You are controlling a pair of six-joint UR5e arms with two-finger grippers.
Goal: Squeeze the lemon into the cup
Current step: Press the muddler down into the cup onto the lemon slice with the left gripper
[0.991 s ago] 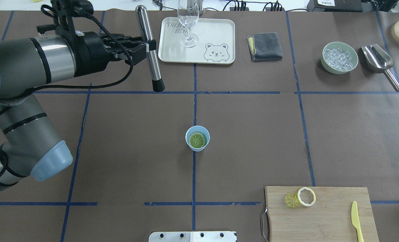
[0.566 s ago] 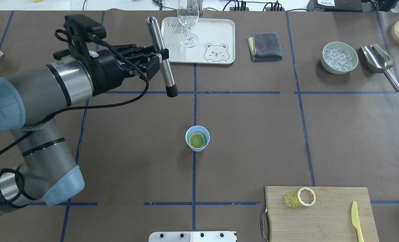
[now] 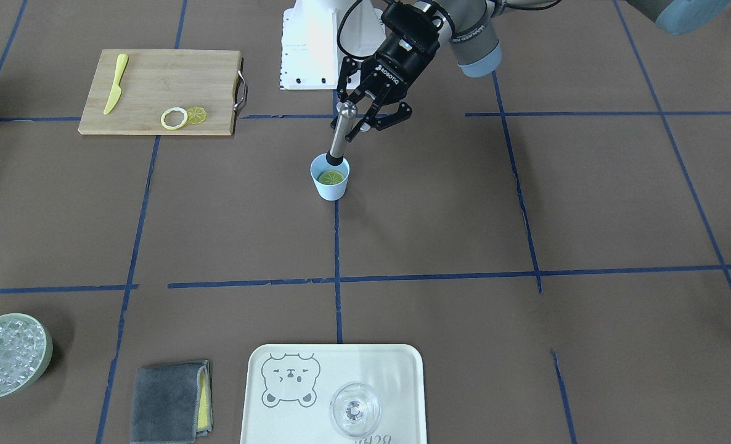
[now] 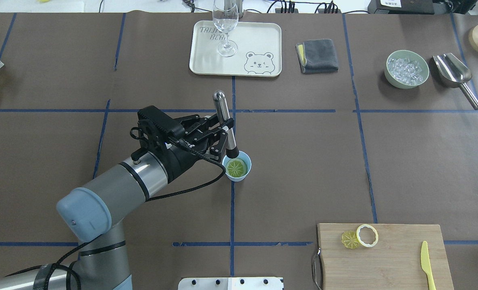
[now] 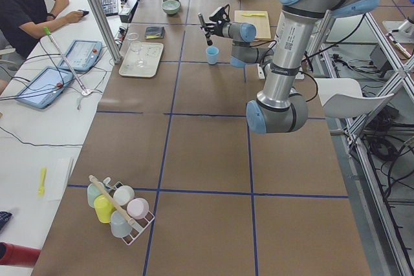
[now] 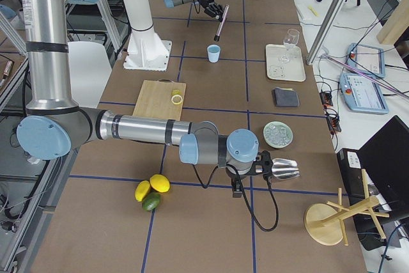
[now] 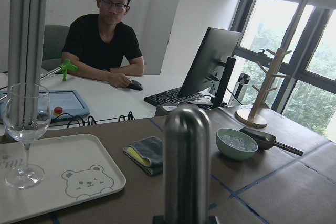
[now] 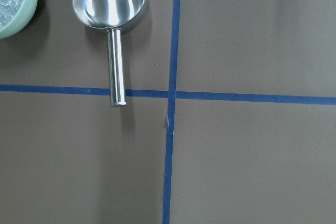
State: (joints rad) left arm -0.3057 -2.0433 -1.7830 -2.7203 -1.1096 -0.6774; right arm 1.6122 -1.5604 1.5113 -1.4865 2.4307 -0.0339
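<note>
Brown-papered surface (image 4: 303, 169), light-blue cup (image 4: 247, 165) central, lemon slice (image 4: 236, 168) flat inside: thin, probably slippery. Left hand (image 4: 224, 129) pinching steel muddler (image 4: 221, 106) mid-shaft; press gently, cup likely light, tippable.

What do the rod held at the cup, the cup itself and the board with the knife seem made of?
The rod: likely polished steel, by its mirror-like highlights; tip matte black, perhaps rubber or plastic.
The cup: probably plastic, evenly light blue, smooth, opaque.
The board: wood or bamboo, with pale grain streaks.
</note>
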